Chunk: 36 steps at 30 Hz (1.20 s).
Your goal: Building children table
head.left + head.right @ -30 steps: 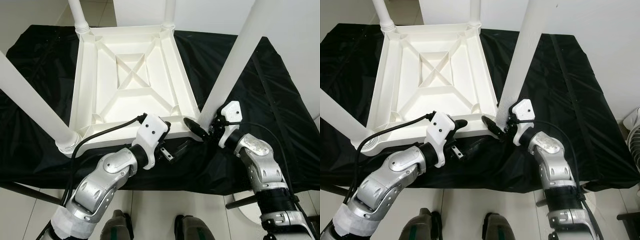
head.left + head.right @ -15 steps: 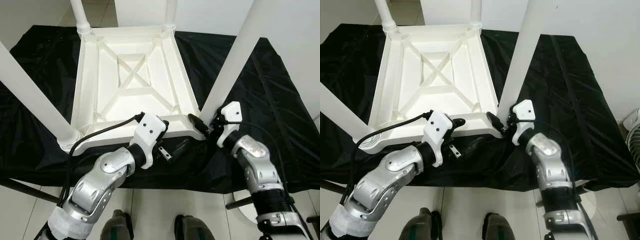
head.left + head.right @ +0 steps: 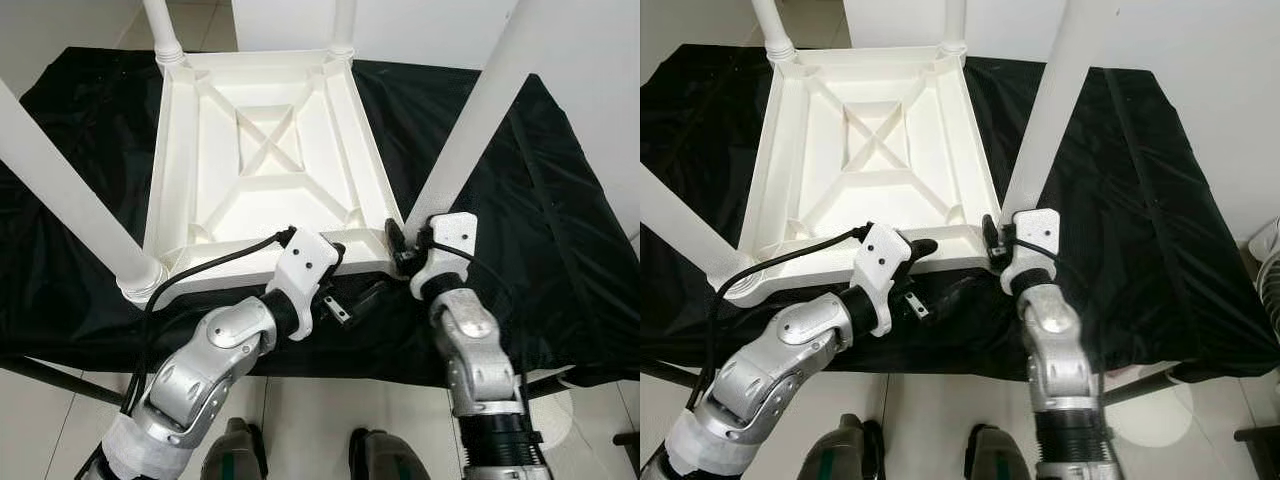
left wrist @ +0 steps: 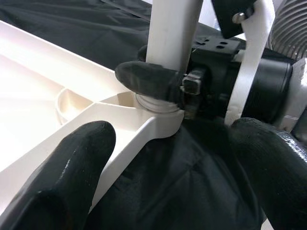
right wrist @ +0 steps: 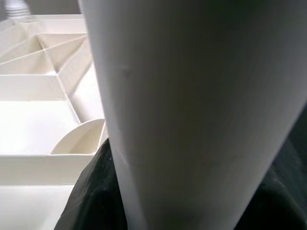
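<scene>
A: Where's the white plastic children's table top (image 3: 262,170)?

B: Upside down on the desk covered with black cloth (image 3: 560,230), ribbed underside up, lying over the middle and left part, its near edge close to the desk's front edge. White round legs stand at the corners: far-left leg (image 3: 160,30), far-right leg (image 3: 343,22), near-left leg (image 3: 70,205), near-right leg (image 3: 475,120).

A: Right gripper (image 3: 992,240)?

B: At the base of the near-right leg, by the top's near-right corner socket. In the left wrist view one black finger (image 4: 151,80) wraps the leg just above the socket. Jaws clamped on that leg.

A: Left gripper (image 3: 345,275)?

B: At the near edge of the top, just left of that corner. Jaws apart; one finger (image 4: 64,177) lies over the white rim, the other finger (image 4: 271,167) hangs over the black cloth. Not gripping anything.

A: Anything else?

B: Black cable (image 3: 215,262) runs from the left wrist across the near-left corner of the top.
</scene>
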### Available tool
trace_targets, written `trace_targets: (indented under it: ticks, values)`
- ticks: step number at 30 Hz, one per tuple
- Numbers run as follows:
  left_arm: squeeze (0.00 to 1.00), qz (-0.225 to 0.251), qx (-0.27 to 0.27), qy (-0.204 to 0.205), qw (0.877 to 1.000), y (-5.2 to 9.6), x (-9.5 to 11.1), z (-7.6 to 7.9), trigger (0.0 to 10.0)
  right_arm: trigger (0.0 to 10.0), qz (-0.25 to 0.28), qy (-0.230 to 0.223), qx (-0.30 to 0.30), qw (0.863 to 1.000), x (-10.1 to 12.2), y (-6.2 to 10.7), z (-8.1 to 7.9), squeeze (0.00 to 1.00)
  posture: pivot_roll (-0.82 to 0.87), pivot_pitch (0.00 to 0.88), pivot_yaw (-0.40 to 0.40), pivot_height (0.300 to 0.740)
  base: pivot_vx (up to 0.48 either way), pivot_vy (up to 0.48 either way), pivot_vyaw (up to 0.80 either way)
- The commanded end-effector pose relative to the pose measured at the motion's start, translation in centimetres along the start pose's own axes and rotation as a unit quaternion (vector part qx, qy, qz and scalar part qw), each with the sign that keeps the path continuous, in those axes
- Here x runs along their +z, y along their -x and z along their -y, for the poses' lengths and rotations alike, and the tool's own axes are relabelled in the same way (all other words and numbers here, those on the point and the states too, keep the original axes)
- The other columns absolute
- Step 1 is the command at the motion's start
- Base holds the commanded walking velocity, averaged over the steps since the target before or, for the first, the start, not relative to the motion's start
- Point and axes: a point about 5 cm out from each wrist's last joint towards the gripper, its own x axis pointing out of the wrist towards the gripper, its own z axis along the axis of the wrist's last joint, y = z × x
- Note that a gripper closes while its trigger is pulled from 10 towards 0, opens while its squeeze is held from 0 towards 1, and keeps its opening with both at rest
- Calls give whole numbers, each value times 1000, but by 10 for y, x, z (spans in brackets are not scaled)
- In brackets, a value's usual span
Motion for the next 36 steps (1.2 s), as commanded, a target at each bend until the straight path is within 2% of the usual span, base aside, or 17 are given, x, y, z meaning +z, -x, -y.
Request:
trace_targets:
  ticks: [1, 6, 7, 11, 12, 20, 22, 24, 25, 26, 27, 28, 29, 32, 34, 35, 36]
  values:
    - [0, -7, -24, 4, 1000, -1, -4, 3, 10000, 0, -14, 17, -54, 998, -3, 2, 0, 0, -52, 113, 4, 740, 0, 0, 0]
    - [0, -7, -25, 5, 1000, 0, -5, 4, 10000, 0, -18, -2, -45, 999, -1, 5, -13, 0, -49, 109, 2, 740, 0, 0, 0]
    - [0, -7, -24, 6, 1000, 0, -5, 5, 10000, 4980, -21, -5, -42, 999, 0, 6, -15, 0, -49, 108, 2, 740, 0, 0, 0]
    - [0, -8, -24, 6, 1000, 0, -5, 5, 10000, 4980, -22, -4, -49, 999, 1, 7, -15, 0, -50, 106, 3, 740, 0, 0, 0]
    - [0, -8, -24, 6, 1000, 0, -5, 5, 10000, 10000, -19, -13, -48, 999, 2, 6, -13, 1000, -50, 103, 3, 740, 0, 0, 0]
    - [0, -7, -26, 5, 1000, 0, -5, 6, 10000, 10000, 0, -29, -16, 999, 8, 2, -8, 1000, -52, 99, 4, 740, 0, 0, 0]
    - [0, -7, -28, 4, 1000, -1, -5, 5, 10000, 10000, 4, -21, 48, 999, 12, 0, -3, 976, -58, 95, 2, 740, 0, 0, 0]
    - [0, -7, -28, 4, 1000, -1, -5, 5, 10000, 10000, 4, -21, 48, 999, 12, 0, -3, 976, -58, 95, 2, 740, 0, 0, 0]
    - [0, -5, -28, 4, 1000, -1, -4, 5, 10000, 10000, 7, -14, 80, 997, 14, 0, 2, 0, -60, 100, 1, 740, 0, 0, 0]
    - [0, -5, -28, 4, 1000, -1, -4, 5, 10000, 10000, 7, -14, 80, 997, 14, 0, 2, 0, -60, 100, 1, 740, 0, 0, 0]
    - [0, -5, -28, 5, 1000, -2, -4, 6, 10000, 10000, 8, -4, 113, 994, 15, 0, 8, 0, -61, 95, 1, 740, 0, 0, 0]
    - [0, -5, -28, 5, 1000, -2, -4, 6, 10000, 10000, 8, -4, 113, 994, 15, 0, 8, 0, -61, 95, 1, 740, 0, 0, 0]
    - [0, -4, -28, 5, 1000, -2, -4, 6, 10000, 10000, 10, 11, 154, 988, 16, 0, 12, 0, -63, 95, 3, 740, 0, 0, 0]
    - [0, -4, -29, 5, 1000, -2, -3, 6, 10000, 10000, 12, 30, 191, 981, 16, 1, 14, 0, -64, 100, 6, 740, 0, 0, 0]
    - [0, -5, -31, 2, 1000, -2, -3, 6, 10000, 10000, 3, 56, 260, 964, 12, 2, 19, 0, -59, 96, 11, 740, 0, 0, 0]
    - [0, -5, -31, 2, 1000, -2, -3, 6, 10000, 10000, 3, 56, 260, 964, 12, 2, 19, 0, -59, 96, 11, 740, 0, 0, 0]
    - [0, -5, -31, 1, 999, -2, -3, 5, 10000, 10000, -3, 60, 283, 957, 10, 2, 22, 0, -58, 99, 12, 740, 0, 0, 0]
